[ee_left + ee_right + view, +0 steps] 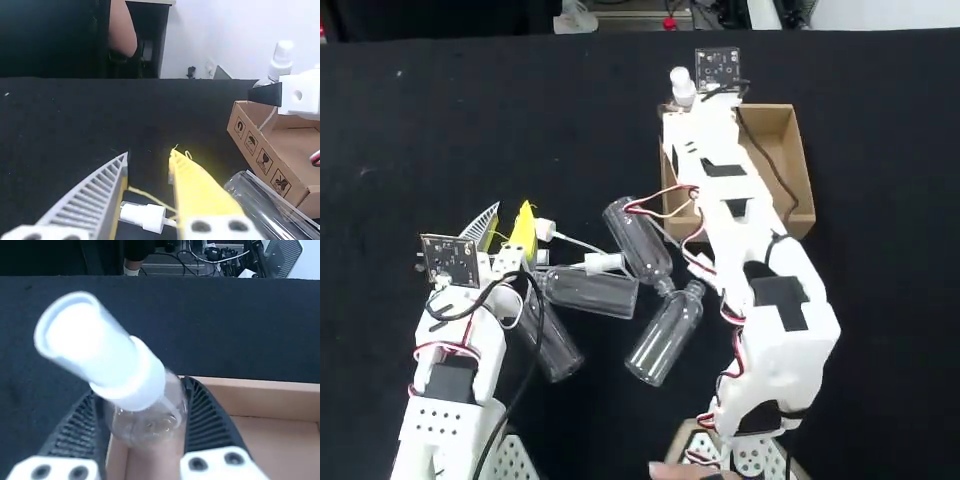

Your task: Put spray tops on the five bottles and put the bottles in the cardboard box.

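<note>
- The left pincer (148, 160) stands partly open and empty, with a loose spray top (144, 216) lying on the table nearby.
- Four bottles (590, 292) lie beside it, seemingly uncapped and none of them boxed.
- The right pincer (140, 390) clamps a capped bottle (100, 350) over the cardboard box (260, 390) rim. This is likely the first of five.

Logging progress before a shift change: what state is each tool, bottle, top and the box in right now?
Left tool: open, empty, near a loose spray top on the table.
Right tool: shut on a capped bottle, held off the table.
Cardboard box: open-topped, that bottle at its edge.
Four table bottles: lying on their sides, no tops seen fitted.
</note>
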Controlling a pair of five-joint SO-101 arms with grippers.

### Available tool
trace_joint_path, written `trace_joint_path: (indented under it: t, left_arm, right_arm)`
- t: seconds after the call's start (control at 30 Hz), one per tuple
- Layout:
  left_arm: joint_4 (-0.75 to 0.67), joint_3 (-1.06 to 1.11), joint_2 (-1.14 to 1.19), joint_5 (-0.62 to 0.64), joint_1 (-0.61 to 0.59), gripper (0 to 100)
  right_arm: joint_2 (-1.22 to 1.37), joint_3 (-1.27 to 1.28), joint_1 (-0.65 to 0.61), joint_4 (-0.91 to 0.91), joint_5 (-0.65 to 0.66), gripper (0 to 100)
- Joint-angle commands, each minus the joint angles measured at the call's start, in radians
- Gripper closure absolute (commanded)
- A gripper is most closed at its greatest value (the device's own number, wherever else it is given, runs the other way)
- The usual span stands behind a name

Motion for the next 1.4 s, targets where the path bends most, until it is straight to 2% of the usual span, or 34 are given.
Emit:
trace_joint_path:
  t: [0.0, 0.1, 0.43, 0.67, 1.03, 1.37]
  left_arm:
    - [0.003, 0.024, 0.002, -0.008, -0.005, 87]
    - [0.003, 0.024, 0.002, -0.008, -0.005, 87]
    - [0.003, 0.024, 0.002, -0.008, -0.005, 87]
    - [0.003, 0.024, 0.002, -0.008, -0.005, 87]
    - [0.003, 0.024, 0.002, -0.008, -0.005, 87]
    - [0.003, 0.024, 0.002, -0.008, -0.005, 87]
  right_arm:
    - [0.002, -0.041, -0.041, -0.015, -0.011, 88.8]
    - [0.002, -0.038, -0.043, -0.015, -0.011, 82.6]
    - [0.002, -0.038, -0.043, -0.014, -0.011, 81.2]
    - [0.002, -0.084, -0.061, 0.094, -0.009, 59.4]
    - [-0.041, -0.110, -0.041, 0.149, -0.009, 58.8]
    - [-0.237, 0.042, -0.038, 0.149, -0.011, 58.8]
